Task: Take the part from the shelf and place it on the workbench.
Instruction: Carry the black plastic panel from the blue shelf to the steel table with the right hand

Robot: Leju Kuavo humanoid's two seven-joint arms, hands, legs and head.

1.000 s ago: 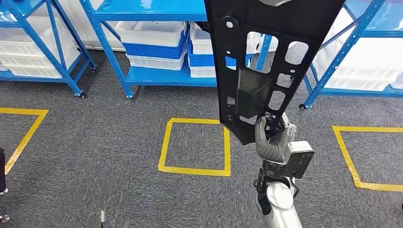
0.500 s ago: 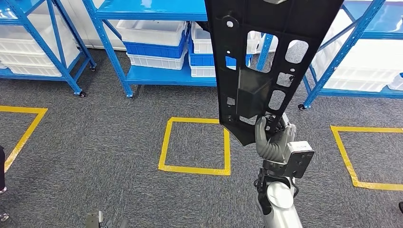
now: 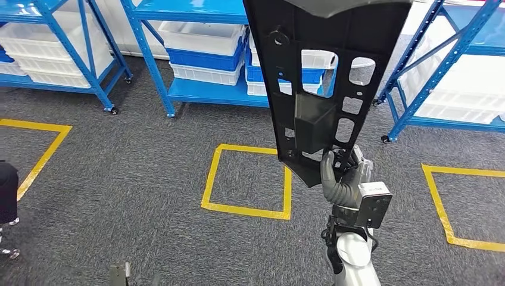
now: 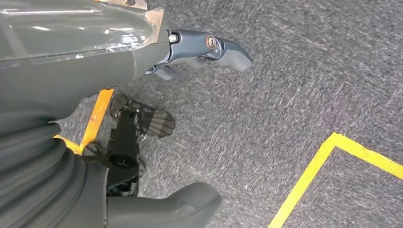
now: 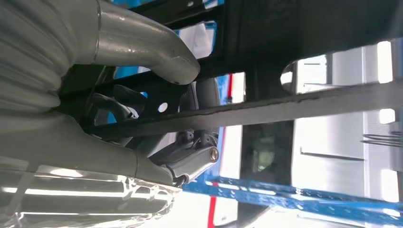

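Right hand [image 3: 344, 179] grips the long black panel [image 3: 321, 83] by its bottom edge; looks stiff, top-heavy; left hand [image 4: 199, 47] holds nothing.

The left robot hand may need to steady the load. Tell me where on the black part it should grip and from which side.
Grip the black part on the solid left edge above the right robot hand, coming from the robot's left. That edge is bare; the cut-out windows lie on the right side.
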